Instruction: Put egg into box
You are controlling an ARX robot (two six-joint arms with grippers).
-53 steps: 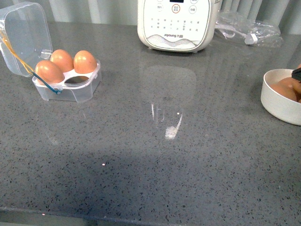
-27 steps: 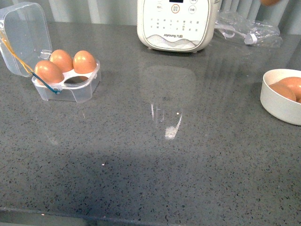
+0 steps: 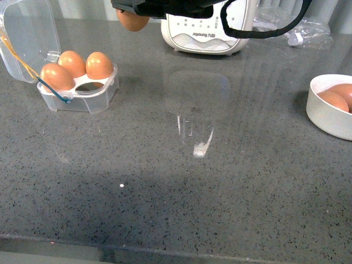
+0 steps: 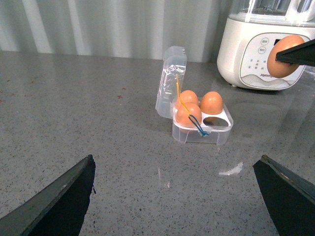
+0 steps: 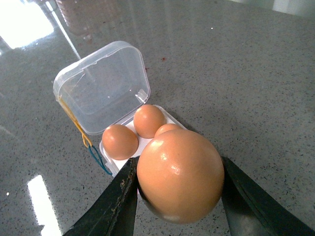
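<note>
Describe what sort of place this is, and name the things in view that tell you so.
Most likely a kitchen counter: a speckled grey worktop, a white Joyoung kitchen appliance at its back, and a clear egg box holding three brown eggs. A white bowl holds more eggs.

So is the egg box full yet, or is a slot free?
Not full. The box holds three eggs; its fourth cup is visibly empty.

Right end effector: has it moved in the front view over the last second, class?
Yes. The right end effector, shut on the egg, went from the bowl leftward past the white cooker, toward the box.
</note>
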